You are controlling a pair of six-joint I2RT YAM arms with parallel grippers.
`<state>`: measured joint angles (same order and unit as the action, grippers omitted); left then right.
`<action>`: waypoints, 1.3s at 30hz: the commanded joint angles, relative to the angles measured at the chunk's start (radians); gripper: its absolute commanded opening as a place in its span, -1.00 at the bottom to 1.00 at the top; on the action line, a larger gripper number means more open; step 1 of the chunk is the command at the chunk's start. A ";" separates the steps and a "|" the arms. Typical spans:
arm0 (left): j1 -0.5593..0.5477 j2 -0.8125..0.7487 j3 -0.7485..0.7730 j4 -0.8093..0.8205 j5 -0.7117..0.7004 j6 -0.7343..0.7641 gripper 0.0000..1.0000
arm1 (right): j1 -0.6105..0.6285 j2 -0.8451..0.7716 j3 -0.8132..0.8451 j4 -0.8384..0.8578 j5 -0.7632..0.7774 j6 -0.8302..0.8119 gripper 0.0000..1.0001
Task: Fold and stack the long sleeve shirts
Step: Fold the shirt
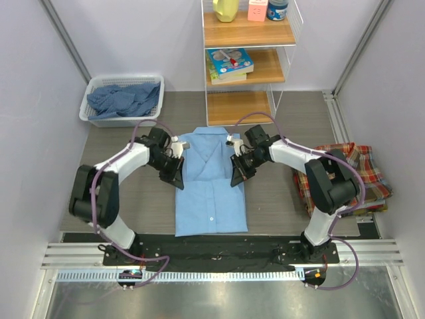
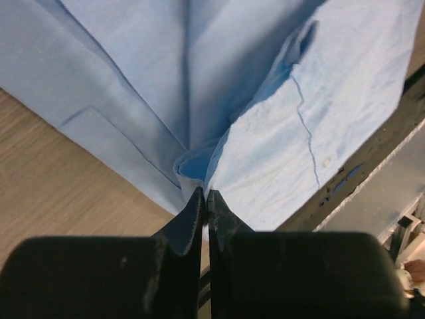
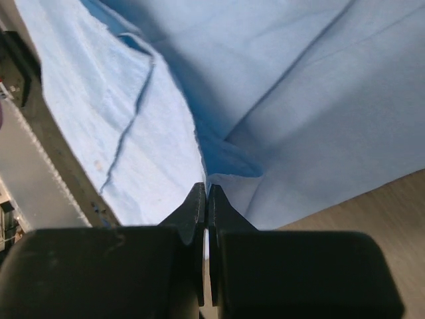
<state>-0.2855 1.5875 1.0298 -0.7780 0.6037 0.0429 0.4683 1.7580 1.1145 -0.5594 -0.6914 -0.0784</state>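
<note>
- The light blue shirt [image 1: 211,193] lies flat in the middle of the table [image 1: 279,199]. It is folded into a narrow panel, with its collar toward the shelf [image 1: 239,106] and its hem folded up to mid-shirt.
- The left gripper [image 1: 178,174] sits at the shirt's left edge, about mid-height. In its wrist view the jaws are pressed together [image 2: 204,196], pinching a fold of the blue cloth [image 2: 166,80] at their tips.
- The right gripper [image 1: 234,174] mirrors it on the shirt's right edge. Its jaws are closed too [image 3: 204,193], nipping the cloth [image 3: 299,80] where a crease bunches.
- How much cloth lies between either pair of fingers is hard to make out, because the black finger bodies fill the bottom of both wrist views.
- The sleeves are not seen from above.
- Dark blue shirts [image 1: 123,100] lie heaped in a white basket [image 1: 119,120] at the far left.
- Plaid shirts [image 1: 362,174] lie at the right edge, partly behind the right arm.
- Bare tabletop lies on both sides of the blue shirt, between it and the basket and between it and the plaid pile.
</note>
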 commanded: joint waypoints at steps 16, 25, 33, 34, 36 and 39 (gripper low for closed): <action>0.016 0.315 0.188 0.103 -0.206 -0.029 -0.85 | -0.040 0.225 0.073 0.168 0.259 -0.023 -0.95; 0.056 0.024 0.097 0.097 -0.033 0.176 0.07 | -0.068 0.054 0.113 0.004 0.121 0.009 -0.01; -0.373 -0.444 -0.167 0.124 -0.408 0.429 0.35 | -0.053 -0.091 0.114 -0.033 0.113 -0.012 0.15; -0.427 -0.464 -0.198 0.150 -0.457 0.436 0.35 | -0.034 -0.081 0.123 -0.028 0.101 -0.009 0.05; -0.603 -0.494 -0.284 0.210 -0.594 0.439 0.35 | -0.008 -0.062 0.130 0.009 0.048 0.026 -0.04; -0.823 -0.485 -0.350 0.327 -0.767 0.443 0.32 | 0.047 0.007 0.148 0.052 -0.008 0.045 -0.27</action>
<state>-0.8948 1.0714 0.7696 -0.5877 0.1398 0.4294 0.4484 1.6955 1.2224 -0.5575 -0.6014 -0.0650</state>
